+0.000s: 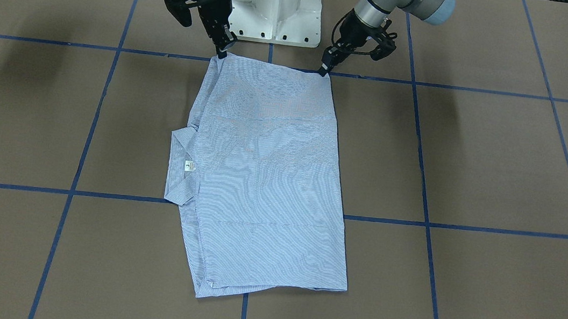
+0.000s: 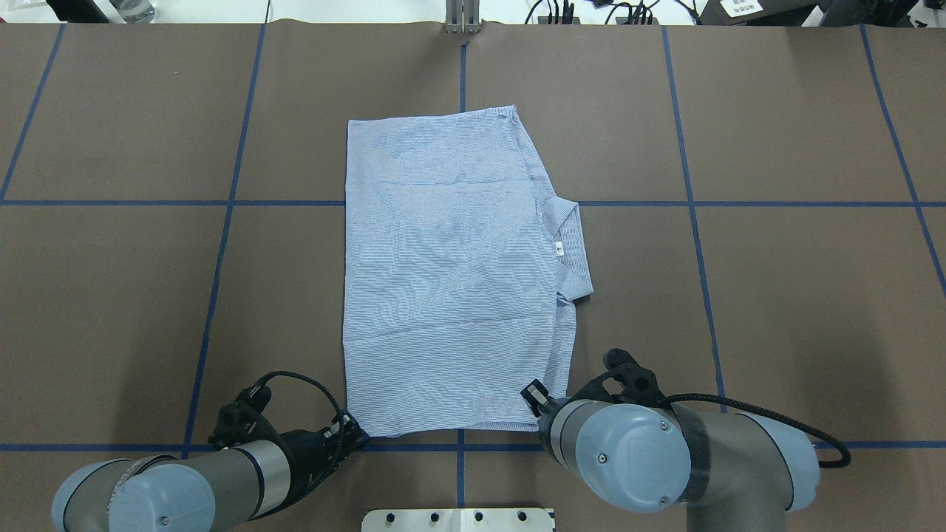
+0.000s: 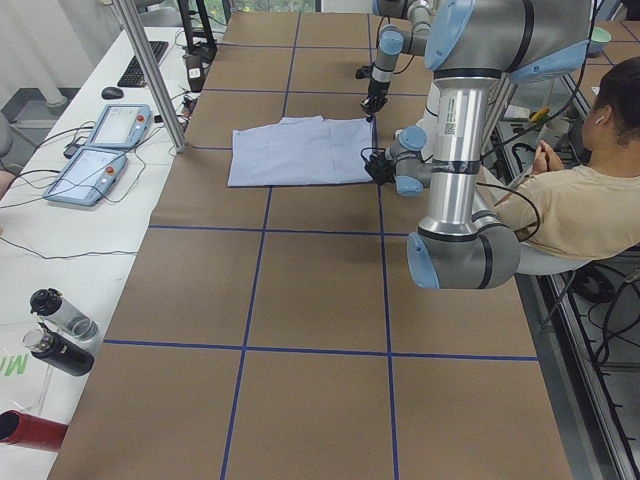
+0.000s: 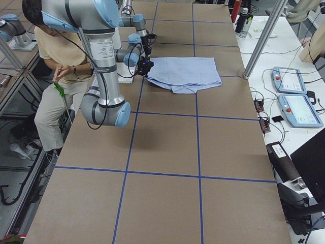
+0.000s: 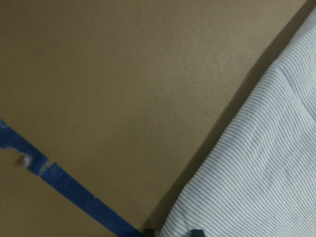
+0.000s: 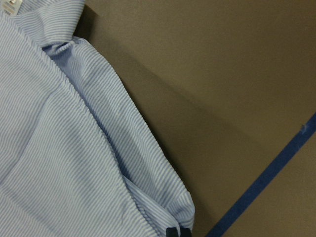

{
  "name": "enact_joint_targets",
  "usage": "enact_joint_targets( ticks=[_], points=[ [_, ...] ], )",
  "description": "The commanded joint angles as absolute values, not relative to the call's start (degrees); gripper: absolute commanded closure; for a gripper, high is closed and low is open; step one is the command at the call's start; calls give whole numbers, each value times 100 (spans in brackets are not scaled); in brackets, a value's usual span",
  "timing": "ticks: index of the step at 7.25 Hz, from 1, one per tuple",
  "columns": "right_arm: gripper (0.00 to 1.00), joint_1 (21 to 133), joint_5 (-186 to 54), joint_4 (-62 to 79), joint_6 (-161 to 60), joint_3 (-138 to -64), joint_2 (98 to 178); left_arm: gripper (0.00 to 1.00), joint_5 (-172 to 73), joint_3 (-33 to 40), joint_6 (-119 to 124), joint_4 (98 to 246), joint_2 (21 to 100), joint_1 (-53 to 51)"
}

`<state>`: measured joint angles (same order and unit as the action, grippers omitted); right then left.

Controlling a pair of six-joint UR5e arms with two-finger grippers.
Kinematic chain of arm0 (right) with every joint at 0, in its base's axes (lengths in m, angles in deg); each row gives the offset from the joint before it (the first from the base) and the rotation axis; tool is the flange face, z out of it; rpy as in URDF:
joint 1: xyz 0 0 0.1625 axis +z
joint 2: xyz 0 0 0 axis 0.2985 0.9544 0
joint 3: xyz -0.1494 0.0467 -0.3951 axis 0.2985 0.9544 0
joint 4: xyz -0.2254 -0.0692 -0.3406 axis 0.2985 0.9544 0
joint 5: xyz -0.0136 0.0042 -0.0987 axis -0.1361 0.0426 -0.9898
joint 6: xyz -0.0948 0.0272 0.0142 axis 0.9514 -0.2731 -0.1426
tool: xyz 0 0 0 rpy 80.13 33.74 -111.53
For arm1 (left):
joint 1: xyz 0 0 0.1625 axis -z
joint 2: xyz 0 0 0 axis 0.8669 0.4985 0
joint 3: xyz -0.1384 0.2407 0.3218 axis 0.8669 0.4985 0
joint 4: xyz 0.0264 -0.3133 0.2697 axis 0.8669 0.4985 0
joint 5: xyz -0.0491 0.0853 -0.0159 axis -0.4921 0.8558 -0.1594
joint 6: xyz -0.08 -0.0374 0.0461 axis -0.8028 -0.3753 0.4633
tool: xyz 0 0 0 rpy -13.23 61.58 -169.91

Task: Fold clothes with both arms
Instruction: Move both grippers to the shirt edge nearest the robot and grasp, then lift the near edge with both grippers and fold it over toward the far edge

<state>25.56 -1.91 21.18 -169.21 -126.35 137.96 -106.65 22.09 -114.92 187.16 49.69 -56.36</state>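
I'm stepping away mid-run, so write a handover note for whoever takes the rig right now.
Left claw: still closing on the near left corner of the shirt.
Right claw: looks shut on the near right corner.
Shirt lies flat on the table, collar towards the robot's right.
Done: sides folded in, no sleeves showing.
To do: probably lift the near edge and fold it away from the robot.

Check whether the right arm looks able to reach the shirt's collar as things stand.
Probably yes. The collar sticks out of the shirt on the side of the right gripper, with only table between. But that gripper seems clamped on the near corner and must release first.
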Motion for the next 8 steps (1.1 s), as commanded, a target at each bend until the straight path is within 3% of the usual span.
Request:
enact_joint_targets(
  ticks=[1,4,8],
  points=[
    [100,2563,-191,2127,-16921,-12660,13800,100,-10665,2252,-11485,18643,4984,-5623],
    [100,2555,-182,2214,-16921,-12834,13800,100,-10665,2803,-11485,18329,4914,-5658],
    [100,2299,-112,3433,-17333,-14045,13791,100,-10674,4095,-11687,17458,4887,-5984]
  ],
)
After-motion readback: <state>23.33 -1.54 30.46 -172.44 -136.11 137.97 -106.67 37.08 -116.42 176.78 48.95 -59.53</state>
